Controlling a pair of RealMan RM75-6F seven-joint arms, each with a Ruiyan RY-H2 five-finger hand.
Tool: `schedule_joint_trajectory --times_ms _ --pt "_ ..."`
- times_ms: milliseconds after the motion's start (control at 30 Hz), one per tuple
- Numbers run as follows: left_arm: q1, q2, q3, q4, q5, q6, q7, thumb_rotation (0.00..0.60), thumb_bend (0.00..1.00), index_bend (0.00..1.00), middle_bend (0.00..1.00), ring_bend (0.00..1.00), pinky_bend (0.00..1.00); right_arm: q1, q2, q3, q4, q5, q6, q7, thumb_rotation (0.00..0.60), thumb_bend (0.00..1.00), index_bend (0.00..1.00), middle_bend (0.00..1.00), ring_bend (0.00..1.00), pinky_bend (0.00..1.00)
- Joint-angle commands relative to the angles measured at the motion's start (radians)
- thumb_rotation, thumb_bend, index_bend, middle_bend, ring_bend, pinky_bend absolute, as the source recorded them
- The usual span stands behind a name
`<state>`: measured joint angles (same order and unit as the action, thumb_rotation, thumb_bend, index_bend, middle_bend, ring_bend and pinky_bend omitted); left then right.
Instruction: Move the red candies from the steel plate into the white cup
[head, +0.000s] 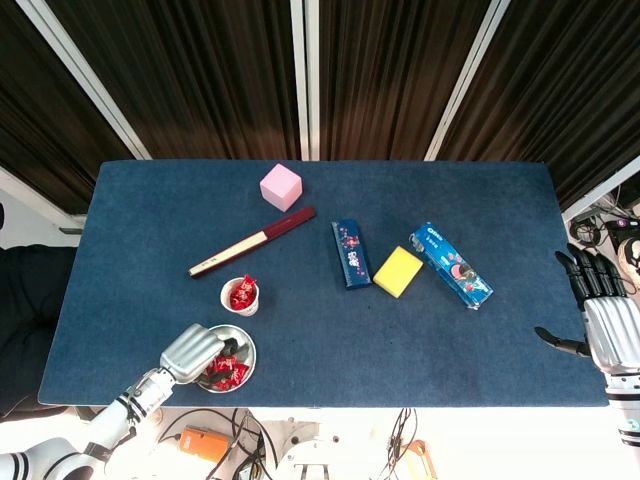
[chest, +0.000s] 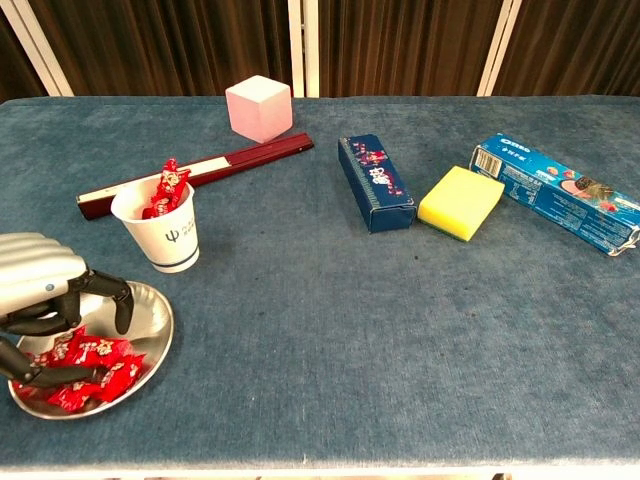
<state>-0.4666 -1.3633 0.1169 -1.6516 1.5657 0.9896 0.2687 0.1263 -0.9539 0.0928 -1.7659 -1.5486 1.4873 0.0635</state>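
Chest view | left robot hand over steel plate | near table edge

a small dark psi-like sign is printed on the front of the white cup. white lettering is seen on the light blue box and the dark blue box, but it cannot be read.

Shiny steel plate, glossy candy wrappers; matt blue cloth tabletop
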Motion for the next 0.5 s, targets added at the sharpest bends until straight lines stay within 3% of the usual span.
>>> schedule_joint_trajectory --times_ms 33,267,500 --pt "-0.001 0.001 0.0 0.002 -0.005 -0.001 0.002 0.553 0.2 0.43 0.96 0.92 0.83 0.001 0.0 0.0 0.0 0.0 -0.001 0.0 0.6 0.16 0.0 0.01 0.0 0.03" --pt "-0.001 0.001 0.0 0.008 -0.013 -0.002 -0.009 0.553 0.22 0.46 0.96 0.92 0.83 0.004 -0.001 0.0 -0.003 0.002 -0.007 -0.005 0.6 0.16 0.0 0.01 0.0 0.03" --pt "-0.011 -0.01 -0.001 0.034 -0.014 -0.016 -0.07 0.552 0.36 0.54 0.96 0.92 0.83 0.002 0.001 0.0 -0.005 0.002 -0.004 -0.005 0.6 0.16 0.0 0.01 0.0 0.02"
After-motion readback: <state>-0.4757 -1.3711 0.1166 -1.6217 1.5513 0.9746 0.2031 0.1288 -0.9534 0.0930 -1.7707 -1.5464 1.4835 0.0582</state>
